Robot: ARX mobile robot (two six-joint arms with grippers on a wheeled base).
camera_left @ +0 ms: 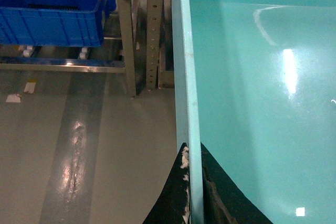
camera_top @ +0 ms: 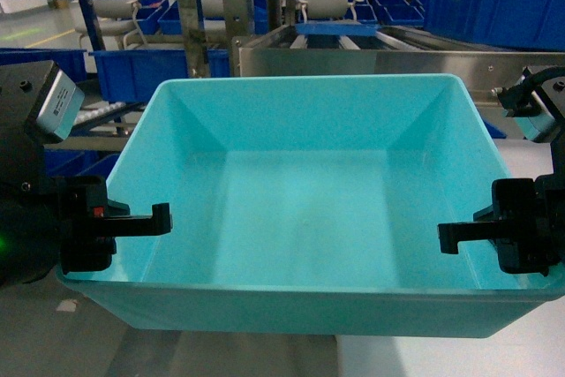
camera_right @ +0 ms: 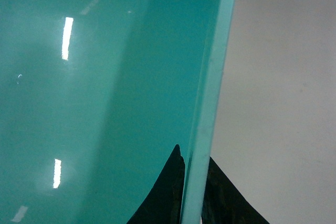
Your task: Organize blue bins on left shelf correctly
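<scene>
Turquoise bin [camera_top: 305, 209] filled most of my head view; its near wall ended above bottom edge, underside hidden. I counted one turquoise bin, two pincers. Left pincer [camera_top: 132, 218] pinched bin's left rim, one finger inside wall, one outside; wrist view showed rim [camera_left: 190, 129] between black pads. Right pincer [camera_top: 472, 234] pinched bin's right rim same way. Behind bin stood steel left shelf [camera_top: 353, 55]; royal-blue crates [camera_top: 146, 68] behind bin, count unclear, partly hidden.
</scene>
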